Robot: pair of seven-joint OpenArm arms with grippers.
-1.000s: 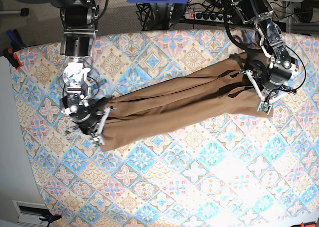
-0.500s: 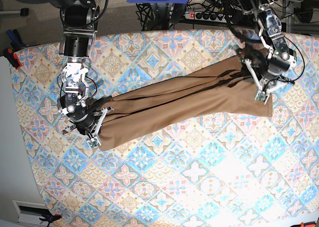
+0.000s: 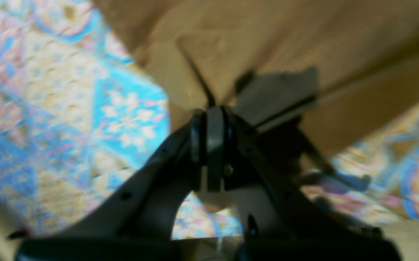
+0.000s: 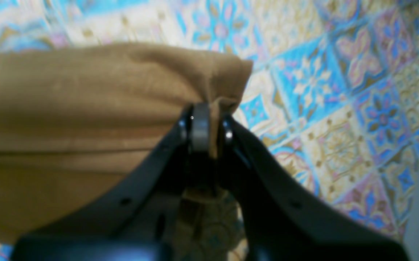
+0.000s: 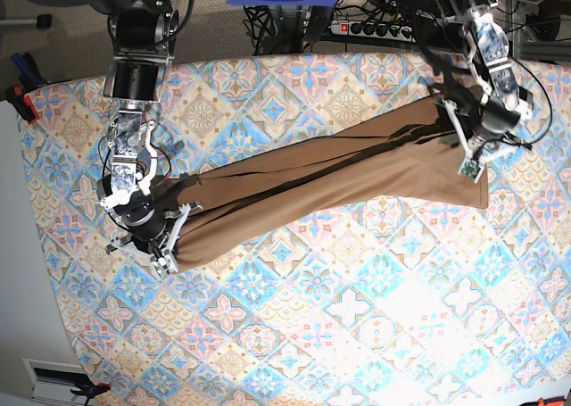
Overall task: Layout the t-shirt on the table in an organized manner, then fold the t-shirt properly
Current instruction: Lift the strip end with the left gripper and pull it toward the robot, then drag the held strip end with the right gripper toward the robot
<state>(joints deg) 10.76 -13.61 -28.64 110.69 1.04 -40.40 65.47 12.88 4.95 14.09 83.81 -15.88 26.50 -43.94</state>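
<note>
Currently, by part:

T-shirt: the tan-brown t-shirt [image 5: 330, 187] is pulled into a long band across the table [image 5: 339, 335], running from about 8 o'clock to 2 o'clock in the base view, with lengthwise creases along it. Its middle lies on the cloth; the ends are lifted.

Right gripper: the right gripper [image 4: 205, 127] is clenched on a bunched corner of the fabric, a fold of tan cloth squeezed between its pads. In the base view this gripper [image 5: 165, 241] sits at the band's 8 o'clock end.

Left gripper: the left gripper [image 3: 211, 125] has its pads pressed together with a thin edge of fabric rising from between them at 12 o'clock; the wrist view is blurred, but the cloth fans out from the pinch. In the base view it [image 5: 468, 147] is at the band's 2 o'clock end.

Table: patterned cloth shows at 9 o'clock and 4 o'clock of the left gripper, and at 3 o'clock of the right gripper.

Background: a blue object shows at the table's far edge, at 12 o'clock.
</note>
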